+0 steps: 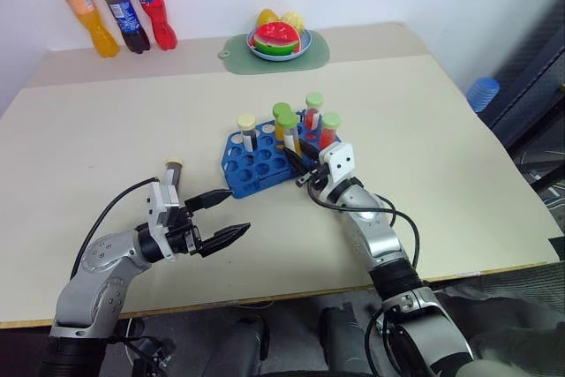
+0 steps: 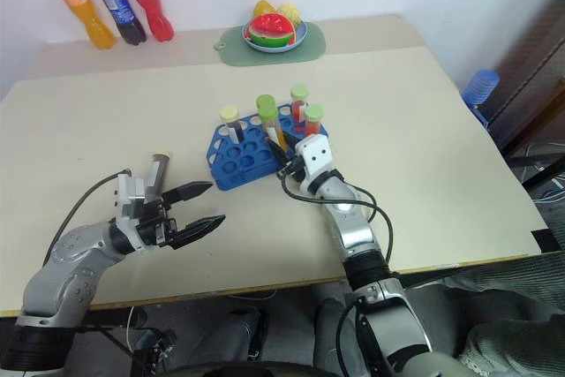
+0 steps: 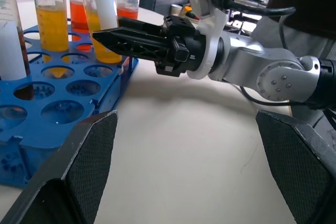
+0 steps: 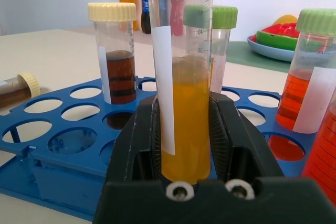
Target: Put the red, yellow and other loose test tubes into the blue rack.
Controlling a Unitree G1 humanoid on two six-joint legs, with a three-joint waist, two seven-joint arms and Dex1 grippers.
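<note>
The blue rack (image 1: 258, 163) sits mid-table and holds a brown tube with a cream cap (image 4: 116, 74), a yellow tube (image 3: 50, 22) and two red-orange tubes with green caps (image 1: 314, 112). My right gripper (image 1: 293, 154) is shut on a yellow test tube with a green cap and white label (image 4: 184, 108), held upright over the rack's near right part; its lower end is hidden. My left gripper (image 1: 240, 211) hangs open and empty left of the rack. A loose brown tube with a cream cap (image 1: 173, 172) lies on the table behind my left hand.
Three soda bottles (image 1: 115, 6) stand at the far left corner. A plate of fruit (image 1: 279, 40) on a green mat sits at the far middle. A blue object (image 1: 484, 93) lies beyond the table's right edge.
</note>
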